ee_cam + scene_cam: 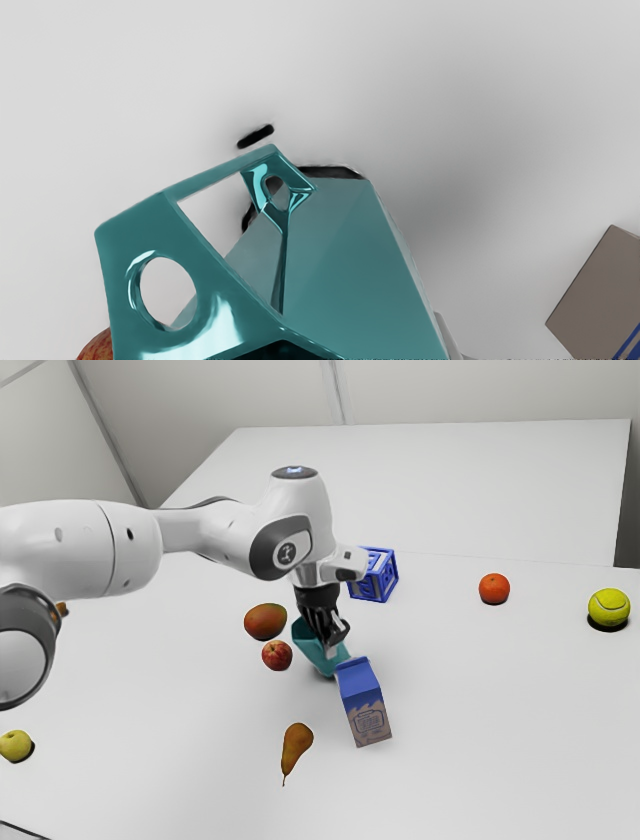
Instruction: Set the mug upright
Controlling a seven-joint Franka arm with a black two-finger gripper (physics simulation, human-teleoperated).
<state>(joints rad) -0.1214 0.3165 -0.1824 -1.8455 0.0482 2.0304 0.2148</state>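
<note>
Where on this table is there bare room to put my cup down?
The widest bare patch lies between the carton and the tennis ball, nearer the camera than the orange. Another lies between the pear and the yellow fruit. It is crowded around the teal mug: hand, mango, red apple and carton.

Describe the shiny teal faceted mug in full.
The shiny teal mug has flat, angular faces and looks like glazed ceramic or plastic. Its body tapers, and its angular handle has round holes. It is tilted, not upright, at the black gripper, between the red apple and the blue-topped carton, with a gap to the carton. Whether the gripper touches it, I cannot tell.
</note>
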